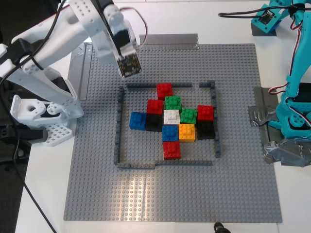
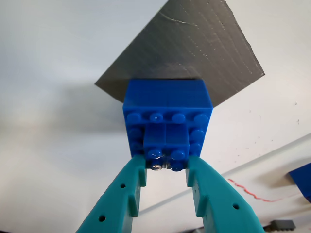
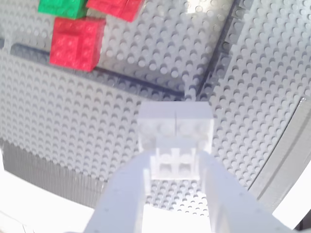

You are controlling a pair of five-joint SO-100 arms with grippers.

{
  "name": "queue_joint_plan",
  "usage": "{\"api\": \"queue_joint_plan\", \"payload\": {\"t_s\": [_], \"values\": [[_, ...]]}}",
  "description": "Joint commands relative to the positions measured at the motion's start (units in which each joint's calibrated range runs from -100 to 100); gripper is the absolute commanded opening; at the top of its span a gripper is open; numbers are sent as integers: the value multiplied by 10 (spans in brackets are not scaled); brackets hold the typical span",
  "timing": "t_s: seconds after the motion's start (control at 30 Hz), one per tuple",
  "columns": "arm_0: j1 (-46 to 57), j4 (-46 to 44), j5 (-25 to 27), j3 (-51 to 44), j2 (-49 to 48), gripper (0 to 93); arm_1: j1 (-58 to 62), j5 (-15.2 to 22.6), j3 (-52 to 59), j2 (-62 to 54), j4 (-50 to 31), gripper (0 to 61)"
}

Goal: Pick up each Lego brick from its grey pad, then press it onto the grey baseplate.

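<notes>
Two arms, each tool clamped on a brick

The teal first tool (image 2: pixel 166 171) grips a blue brick (image 2: pixel 166 124) between its two fingers. The white arm reaches in from the exterior view's upper left, its second tool (image 3: pixel 176 167) closed on a white brick (image 3: pixel 175 138), raised and angled downward.

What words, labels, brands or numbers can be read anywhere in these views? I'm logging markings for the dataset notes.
None can be read in any view.
The small board on my second gripper shows only specks, too small to read.
The red scribble on the table in the first wrist view forms no letters.
The blue brick and white brick show no legible stud lettering.
</notes>
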Motion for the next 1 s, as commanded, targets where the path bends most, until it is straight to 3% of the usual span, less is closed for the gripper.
{"api": "queue_joint_plan", "payload": {"t_s": [0.0,0.23,0.43,0.63,0.8,0.97], "values": [[7,1,-2,-3,-6,13,28,-14,39,-23,-36,3],[5,26,-2,-24,-21,0,70,-15,81,0,-82,3],[-17,157,-16,-86,-73,0,98,1,107,6,-102,3],[-47,157,-39,-84,-129,0,127,0,132,20,-119,3],[-102,157,-41,7,-205,0,150,6,154,22,-145,3],[-172,157,-36,192,-339,0,174,22,173,35,-167,3]]}}
